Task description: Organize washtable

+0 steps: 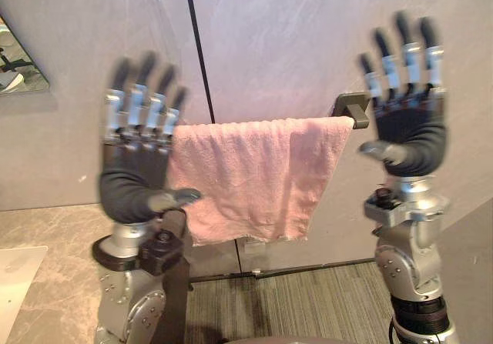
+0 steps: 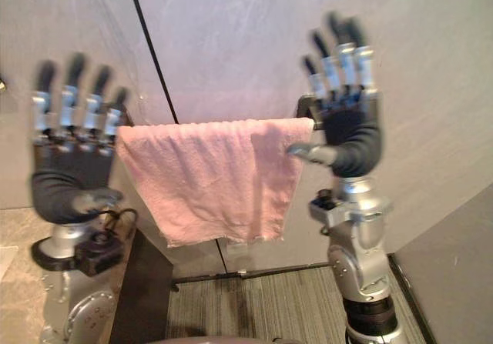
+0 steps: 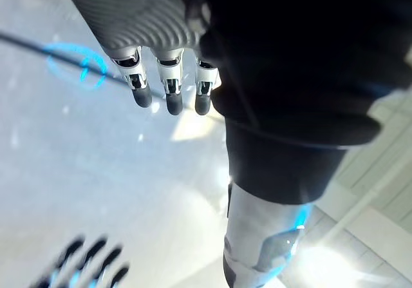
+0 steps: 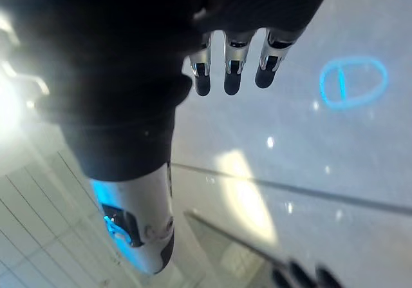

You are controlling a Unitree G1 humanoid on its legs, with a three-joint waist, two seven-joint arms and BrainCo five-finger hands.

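While the left hand [image 1: 137, 140] and right hand [image 1: 408, 117] are up, open and empty, the pink towel [image 1: 254, 178] hangs on the bar [image 1: 350, 107] between them. The left hand seems very close, so a bump may drag the towel off.

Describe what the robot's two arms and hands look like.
Both arms are silver-grey metal with rounded joints and small screws. The left hand and the right hand each have a dark ribbed cover over back and wrist, and silver fingers with dark tips.
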